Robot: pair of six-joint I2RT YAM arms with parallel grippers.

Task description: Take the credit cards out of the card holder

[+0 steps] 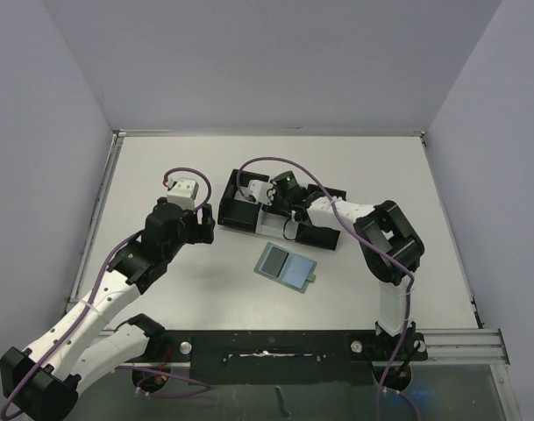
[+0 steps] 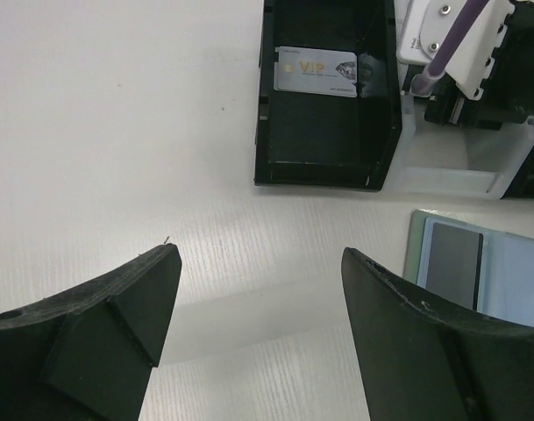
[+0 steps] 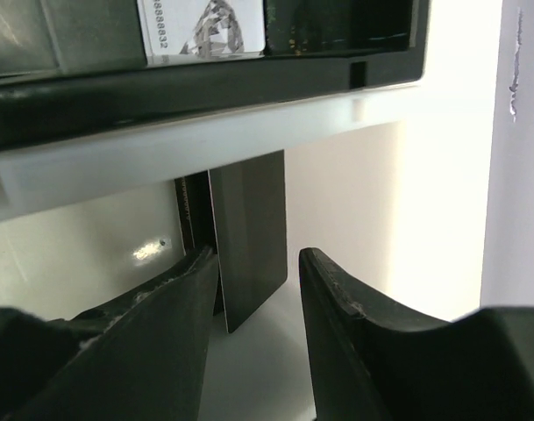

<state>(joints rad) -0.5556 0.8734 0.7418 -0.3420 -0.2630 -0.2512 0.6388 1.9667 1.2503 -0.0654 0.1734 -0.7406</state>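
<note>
Dark card [image 3: 249,202] stands in the tray [image 3: 161,149], right claw [image 3: 258,259] parted around it, apparently releasing; left claw [image 2: 259,254] spread, idle

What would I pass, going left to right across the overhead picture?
Left tool → card holder → right arm's elbow.

On your white bench [image 1: 161,167]: card holder [image 1: 299,274] lying open and flat near centre; black-and-clear tray [image 1: 235,224] just behind it, not touching.
</note>
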